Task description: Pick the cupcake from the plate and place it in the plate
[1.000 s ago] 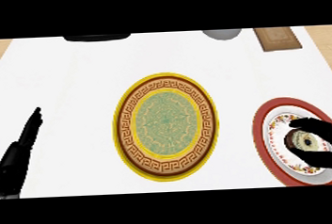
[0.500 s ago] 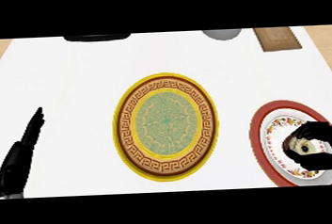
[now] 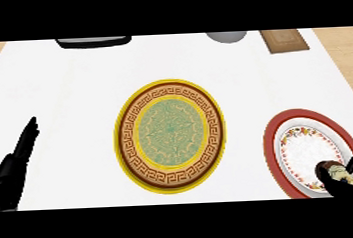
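Two plates lie on the counter: the red-rimmed plate (image 3: 273,137) at the right and the gold-rimmed plate (image 3: 170,135) in the middle. The cupcake (image 3: 331,171) is held over the near edge of the red-rimmed plate, with the right hand (image 3: 350,181) and its fingers curled around it. It is probably light, soft and crumbly, so the hold should be low on the sides. The left hand (image 3: 13,168) rests open at the left.
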### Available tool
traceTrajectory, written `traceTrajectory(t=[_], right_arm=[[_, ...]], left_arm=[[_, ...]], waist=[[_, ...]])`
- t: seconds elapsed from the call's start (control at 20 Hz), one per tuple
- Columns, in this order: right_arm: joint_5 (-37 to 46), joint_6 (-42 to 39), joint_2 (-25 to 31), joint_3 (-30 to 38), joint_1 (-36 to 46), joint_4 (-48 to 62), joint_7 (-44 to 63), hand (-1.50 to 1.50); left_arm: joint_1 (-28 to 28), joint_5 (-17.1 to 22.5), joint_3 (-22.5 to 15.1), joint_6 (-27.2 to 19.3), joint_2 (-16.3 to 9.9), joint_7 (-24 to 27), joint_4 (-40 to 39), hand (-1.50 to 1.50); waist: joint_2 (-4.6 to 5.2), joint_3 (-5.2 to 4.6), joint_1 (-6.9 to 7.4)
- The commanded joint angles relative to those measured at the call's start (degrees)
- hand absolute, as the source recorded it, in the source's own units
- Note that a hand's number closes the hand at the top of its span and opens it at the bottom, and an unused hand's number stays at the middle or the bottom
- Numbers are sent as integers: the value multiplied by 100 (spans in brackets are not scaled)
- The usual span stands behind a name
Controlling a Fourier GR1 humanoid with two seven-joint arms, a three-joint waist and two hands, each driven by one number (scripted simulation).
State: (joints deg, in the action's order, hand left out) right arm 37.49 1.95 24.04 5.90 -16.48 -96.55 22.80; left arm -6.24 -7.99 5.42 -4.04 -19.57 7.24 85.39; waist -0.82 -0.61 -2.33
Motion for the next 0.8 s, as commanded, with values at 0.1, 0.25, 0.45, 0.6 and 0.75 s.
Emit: traceTrajectory(t=[0.1, 0.25, 0.45, 0.6, 0.75], right_arm=[[1369, 902, -458, -356, -1354, -2249, 936, 150], [2217, 993, -495, -591, -1405, -3235, 1299, 150], [2928, 823, -601, -1229, -1522, -4576, 1353, 150], [3230, 719, -716, -2016, -1446, -5007, 1243, 150], [3412, 415, -838, -2718, -1005, -5150, 1526, 150]], left_arm=[[-123, 22, -20, 47, 29, -86, 179, 0], [-99, -113, -135, 37, 91, 131, -55, 0], [-58, -37, -49, 177, -25, 165, -61, 0], [-72, -8, -58, 190, -29, -110, 303, 0], [-56, -29, -59, 207, -6, 98, 118, 0]], waist=[[7, 38, -44], [33, 28, 1], [47, 35, 107], [45, 46, 201], [62, 35, 245]])
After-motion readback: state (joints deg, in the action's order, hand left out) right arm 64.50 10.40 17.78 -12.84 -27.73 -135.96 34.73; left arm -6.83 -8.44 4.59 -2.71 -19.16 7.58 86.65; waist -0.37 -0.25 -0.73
